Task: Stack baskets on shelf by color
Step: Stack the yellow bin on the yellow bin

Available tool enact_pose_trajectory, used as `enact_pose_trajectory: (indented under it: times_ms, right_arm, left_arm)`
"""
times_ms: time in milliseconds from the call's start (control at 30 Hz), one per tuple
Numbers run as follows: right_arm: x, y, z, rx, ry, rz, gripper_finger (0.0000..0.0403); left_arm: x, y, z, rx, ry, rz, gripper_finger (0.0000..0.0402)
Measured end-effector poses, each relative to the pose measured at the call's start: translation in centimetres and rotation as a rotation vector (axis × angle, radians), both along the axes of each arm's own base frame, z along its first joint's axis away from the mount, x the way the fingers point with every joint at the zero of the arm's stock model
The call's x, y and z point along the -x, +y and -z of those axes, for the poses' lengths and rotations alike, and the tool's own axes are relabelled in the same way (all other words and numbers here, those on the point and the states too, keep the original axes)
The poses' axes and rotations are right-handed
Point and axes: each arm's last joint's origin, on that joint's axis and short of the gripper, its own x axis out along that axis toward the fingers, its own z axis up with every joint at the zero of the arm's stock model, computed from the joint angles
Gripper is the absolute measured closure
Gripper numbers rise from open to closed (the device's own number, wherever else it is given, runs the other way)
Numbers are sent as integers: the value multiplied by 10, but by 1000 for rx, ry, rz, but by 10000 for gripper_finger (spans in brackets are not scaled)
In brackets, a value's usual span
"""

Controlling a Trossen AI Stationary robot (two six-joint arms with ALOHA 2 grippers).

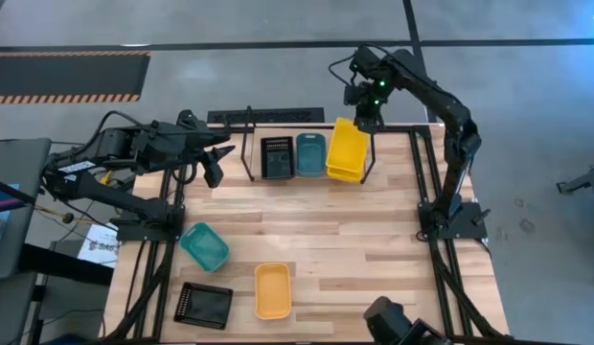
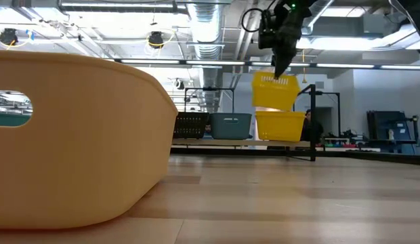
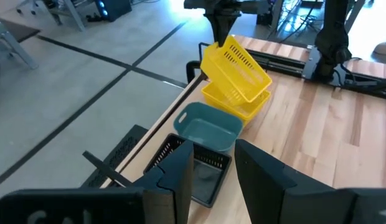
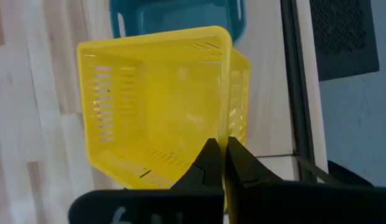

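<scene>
My right gripper (image 4: 221,163) is shut on a yellow basket (image 4: 155,106), tilted over a second yellow basket (image 2: 280,126) at the right end of the shelf (image 1: 248,144). Beside them on the shelf stand a blue-grey basket (image 1: 310,153) and a black basket (image 1: 277,157). On the near part of the table lie a teal basket (image 1: 204,245), an orange basket (image 1: 272,289) and another black basket (image 1: 203,306). My left gripper (image 3: 213,180) is open, hovering left of the shelf and touching nothing. My right gripper pinches the upper yellow basket by the rim of one side wall (image 4: 225,127), near a corner, one finger inside and one outside. The fingers come from above, pointing down. The basket hangs tilted below them (image 2: 274,91), its low edge at the lower yellow basket; whether they touch, I cannot tell.
The shelf's upright legs (image 2: 312,122) stand by the yellow stack. A black frame rail (image 1: 419,172) runs along the table's right side. In the low view the orange basket (image 2: 68,135) fills the near left. Bare wood (image 1: 345,249) lies between the shelf and the near baskets.
</scene>
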Motion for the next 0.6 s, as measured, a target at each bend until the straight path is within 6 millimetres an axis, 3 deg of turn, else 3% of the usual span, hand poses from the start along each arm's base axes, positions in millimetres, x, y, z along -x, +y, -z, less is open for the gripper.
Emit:
enact_pose_trajectory:
  times_ms: [600]
  right_arm:
    - [1, 3, 3, -57, 45, 46, 402]
  left_arm:
    - [1, 0, 2, -7, 30, 2, 294]
